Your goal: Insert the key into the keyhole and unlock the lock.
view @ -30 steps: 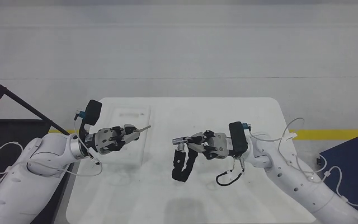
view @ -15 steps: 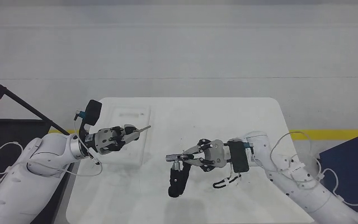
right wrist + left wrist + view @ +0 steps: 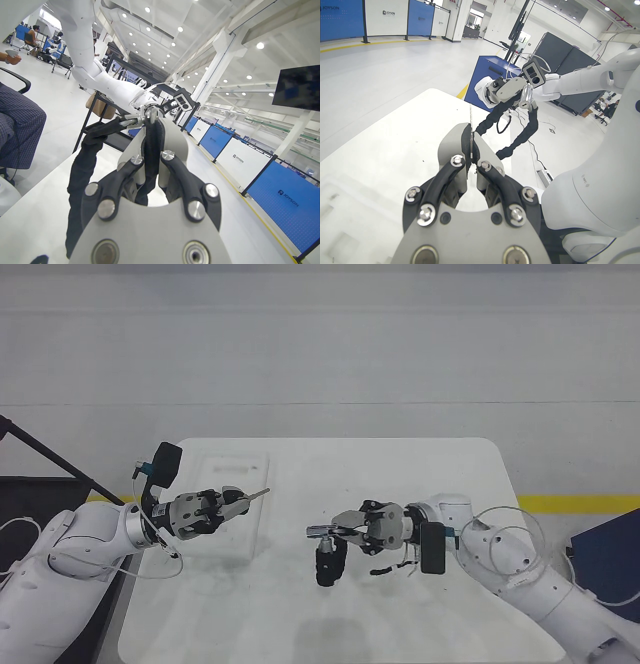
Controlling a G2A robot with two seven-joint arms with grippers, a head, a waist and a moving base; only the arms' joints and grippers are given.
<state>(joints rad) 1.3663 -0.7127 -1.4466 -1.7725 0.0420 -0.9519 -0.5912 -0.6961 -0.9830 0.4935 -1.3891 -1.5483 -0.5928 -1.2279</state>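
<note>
My left gripper [image 3: 232, 507] is shut on the silver key [image 3: 258, 495], held above the table's left side with the blade [image 3: 471, 117] sticking out past the fingertips. My right gripper [image 3: 350, 530] is shut on the lock near the table's middle, a black sleeved cable lock with a silver cylinder [image 3: 320, 531]. The cylinder points towards the key, a gap apart. Its keyhole end [image 3: 524, 105] faces the left wrist camera. The black cable [image 3: 328, 562] hangs below the cylinder. In the right wrist view the gripper [image 3: 152, 126] clamps the black sleeve beside the cylinder [image 3: 132, 121].
A white foam tray [image 3: 247, 476] lies on the left part of the white table [image 3: 440, 464], under the left gripper. A thin black wire [image 3: 392, 567] dangles below the right wrist. Bare tabletop lies between the two grippers and along the far side.
The right arm swung the lock down and left, then back up, twisting at the wrist; the cable loop now hangs shorter under the cylinder. The left arm and key stayed still.
</note>
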